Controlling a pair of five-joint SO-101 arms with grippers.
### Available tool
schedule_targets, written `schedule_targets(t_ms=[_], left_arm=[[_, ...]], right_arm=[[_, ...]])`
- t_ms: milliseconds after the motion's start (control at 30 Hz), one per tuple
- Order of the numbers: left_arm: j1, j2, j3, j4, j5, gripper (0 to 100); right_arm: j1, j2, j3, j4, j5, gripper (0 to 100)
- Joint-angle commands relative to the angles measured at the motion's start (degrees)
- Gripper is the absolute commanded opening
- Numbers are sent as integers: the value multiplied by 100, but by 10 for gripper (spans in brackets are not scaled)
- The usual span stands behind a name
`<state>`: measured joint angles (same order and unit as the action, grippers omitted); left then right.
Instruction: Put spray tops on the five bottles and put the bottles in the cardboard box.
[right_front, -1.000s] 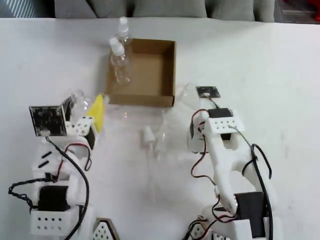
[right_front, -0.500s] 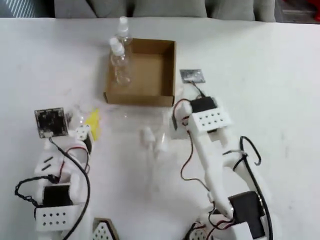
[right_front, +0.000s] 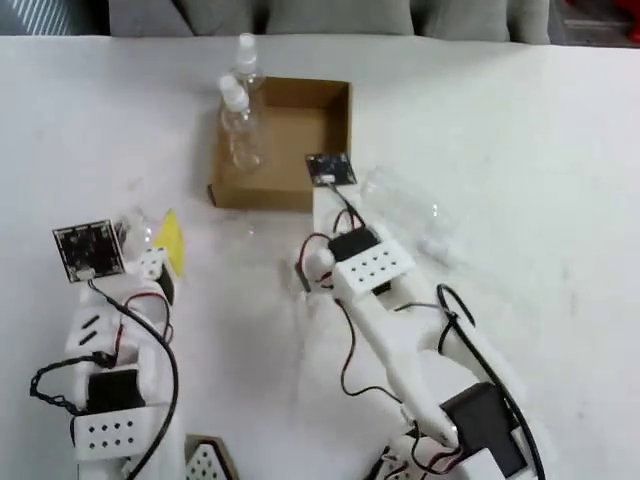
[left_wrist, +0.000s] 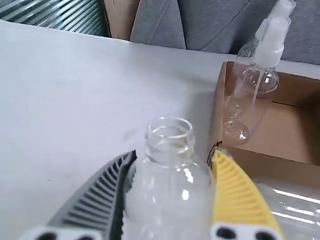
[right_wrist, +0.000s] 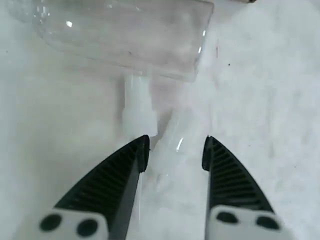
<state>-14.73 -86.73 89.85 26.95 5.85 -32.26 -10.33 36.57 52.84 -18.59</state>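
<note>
My left gripper (left_wrist: 172, 159) is shut on an upright clear bottle (left_wrist: 169, 137) with a bare open neck, held between its grey and yellow fingers, left of the cardboard box (right_front: 290, 140). My right gripper (right_wrist: 175, 147) is open just above the table in front of the box. A white spray top (right_wrist: 137, 110) lies at its fingertips, with a clear cap piece (right_wrist: 172, 142) between them. A capped bottle (right_front: 240, 125) stands in the box's left side. Another capped bottle (right_front: 246, 55) stands in the box's back left corner.
A clear topless bottle lies on the table right of the box. Another lying bottle (right_wrist: 125, 35) is just beyond the spray top. The right arm (right_front: 370, 265) stretches across the table's middle. Open white table lies to the far right and far left.
The right arm has swung left from the box's front right corner to over the spray tops, uncovering a lying bottle. The left arm has drawn back slightly with its bottle.
</note>
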Motion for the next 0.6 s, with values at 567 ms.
schedule_targets(t_ms=[567], left_arm=[[13,-145,-35,-167,-18,20]], right_arm=[[48,1279,-633,-40,-255,82]])
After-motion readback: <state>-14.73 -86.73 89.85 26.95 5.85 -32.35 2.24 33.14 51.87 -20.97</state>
